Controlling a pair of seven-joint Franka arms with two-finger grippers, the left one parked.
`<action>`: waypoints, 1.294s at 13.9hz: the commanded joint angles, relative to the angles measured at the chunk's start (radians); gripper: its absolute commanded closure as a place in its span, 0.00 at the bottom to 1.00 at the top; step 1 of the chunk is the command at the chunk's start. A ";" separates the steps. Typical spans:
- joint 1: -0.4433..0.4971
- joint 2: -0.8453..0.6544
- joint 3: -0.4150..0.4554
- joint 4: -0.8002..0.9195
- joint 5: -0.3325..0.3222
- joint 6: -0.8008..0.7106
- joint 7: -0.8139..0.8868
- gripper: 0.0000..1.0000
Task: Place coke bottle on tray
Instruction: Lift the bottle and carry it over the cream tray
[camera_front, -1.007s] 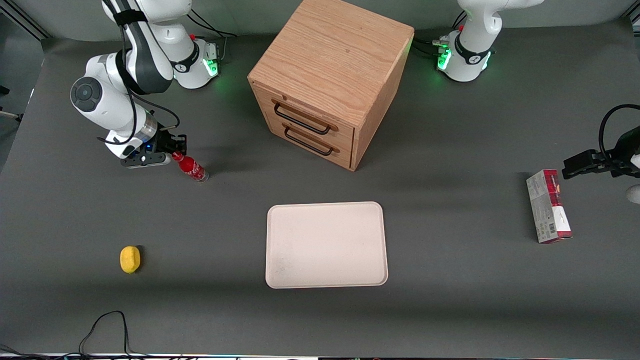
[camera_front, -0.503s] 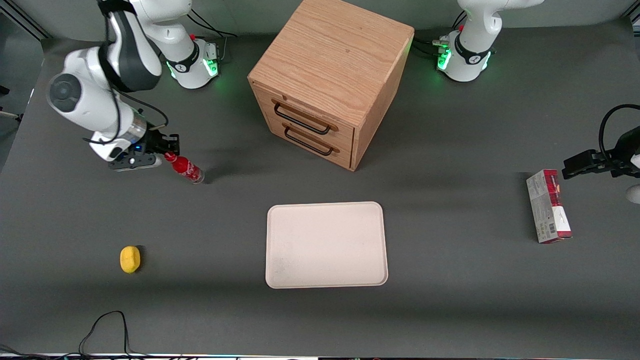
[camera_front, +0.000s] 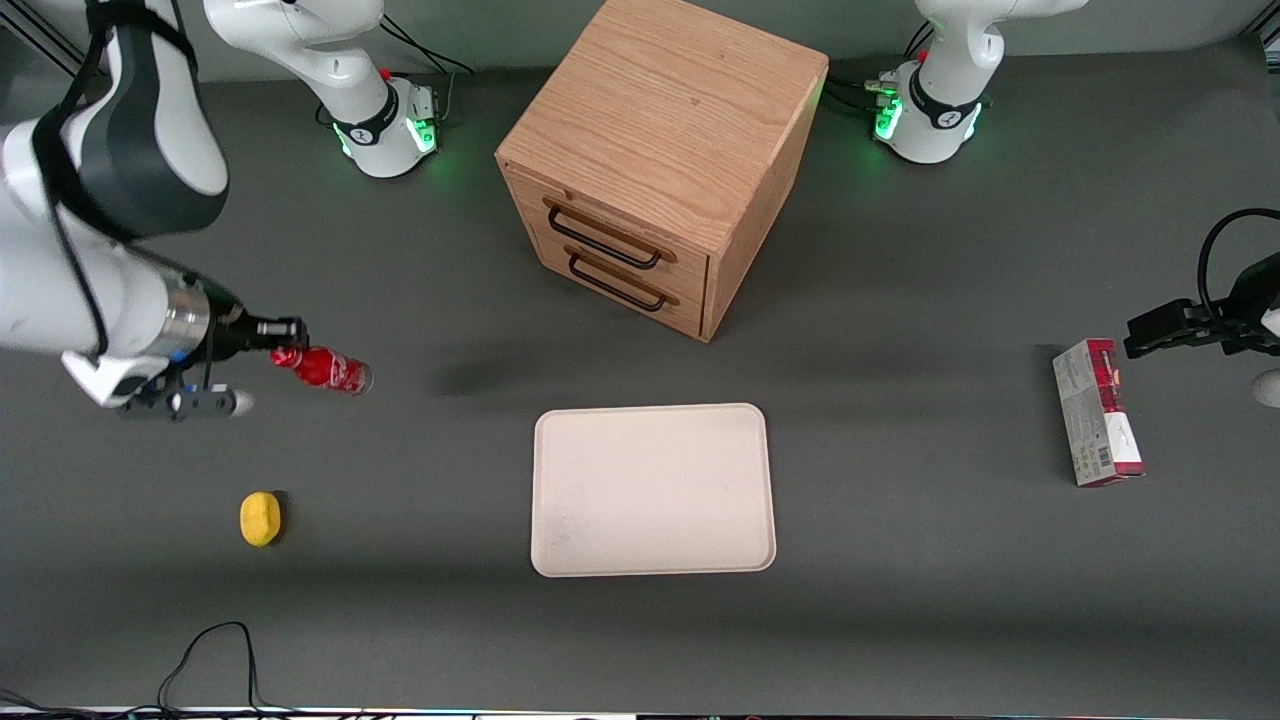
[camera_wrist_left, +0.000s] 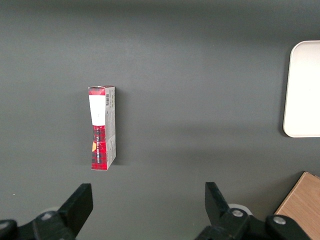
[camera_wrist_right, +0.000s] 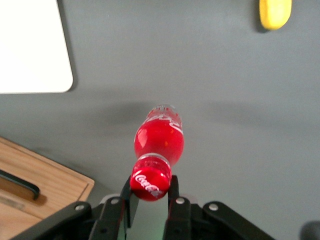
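Your tool (camera_front: 283, 350) is clamped on the red cap of the coke bottle (camera_front: 330, 368), its two fingers (camera_wrist_right: 173, 192) pressed against the cap's sides; it hangs above the desk (camera_front: 900, 600) toward the working arm's end; the bottle is held clear of the surface, and in the front view its clear base points toward the tray (camera_front: 652, 490); in the right wrist view you see the bottle (camera_wrist_right: 159, 142) end-on, the cap nearest the camera, with its soft shadow on the desk below it; the tray lies flat near the middle of the desk, well apart from the bottle and nearer to the front camera than the wooden drawer cabinet (camera_front: 665, 150); nothing lies on the tray; the cabinet shows two drawers with dark handles, both shut; a yellow lemon (camera_front: 260, 518) sits nearer to the front camera than the bottle, well apart from it; a red-and-grey box (camera_front: 1097, 412) lies toward the parked arm's end; the desk is a plain dark grey mat, matte, with a black cable (camera_front: 210, 655) looping at its edge nearest the front camera.
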 joint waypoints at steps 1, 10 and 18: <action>0.005 0.191 0.006 0.343 -0.005 -0.150 0.097 1.00; 0.110 0.398 0.142 0.530 -0.013 -0.005 0.479 1.00; 0.200 0.571 0.135 0.530 -0.089 0.307 0.601 1.00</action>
